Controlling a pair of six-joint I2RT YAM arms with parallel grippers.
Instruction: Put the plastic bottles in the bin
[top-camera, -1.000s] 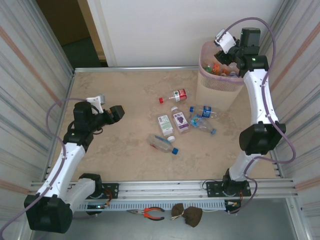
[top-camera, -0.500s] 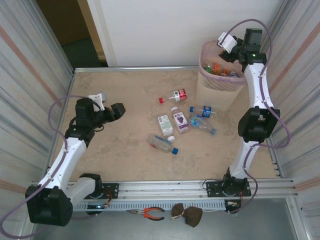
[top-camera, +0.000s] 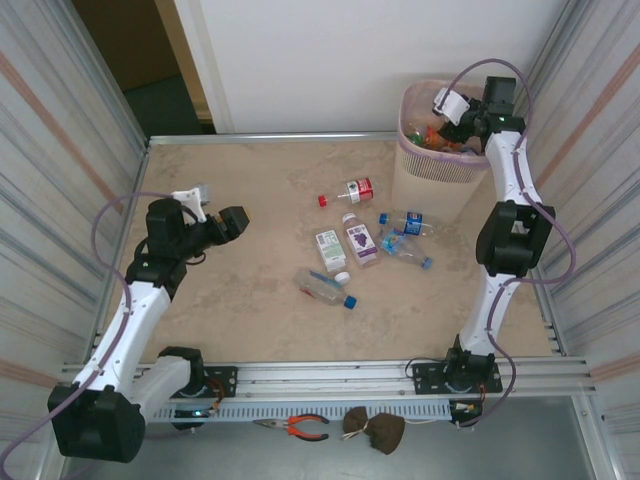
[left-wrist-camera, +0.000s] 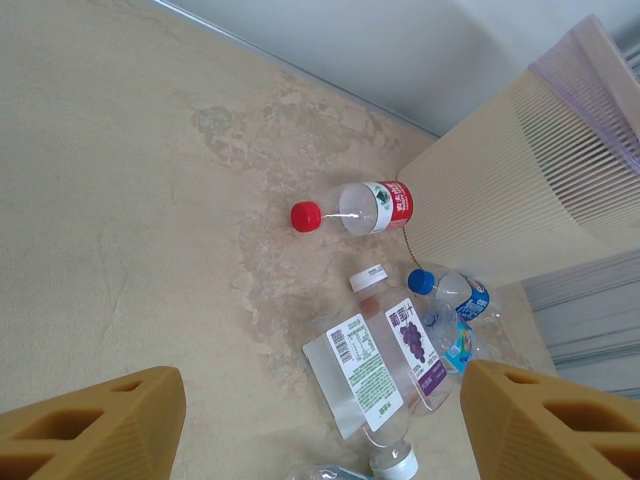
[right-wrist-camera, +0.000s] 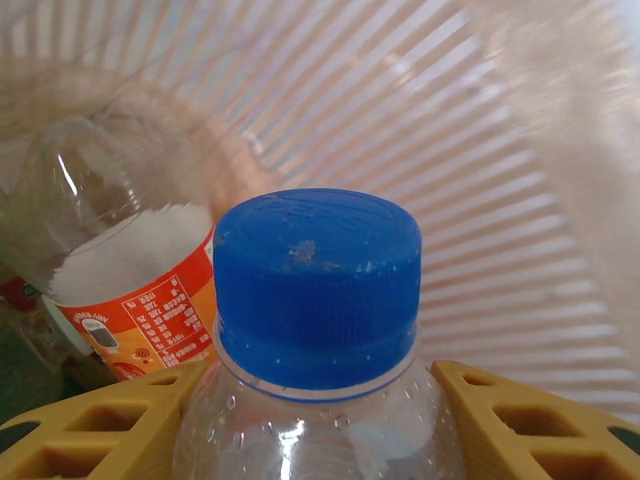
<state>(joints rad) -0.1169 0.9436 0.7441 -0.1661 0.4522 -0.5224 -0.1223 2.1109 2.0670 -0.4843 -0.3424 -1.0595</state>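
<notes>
Pointing cap-up inside the bin, blue-capped bottle clamped lengthwise in right pincer; left pincer apart.

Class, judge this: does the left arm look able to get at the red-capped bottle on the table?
Probably yes: the left gripper is open and empty, and only bare table lies between it and the red-capped bottle.
</notes>
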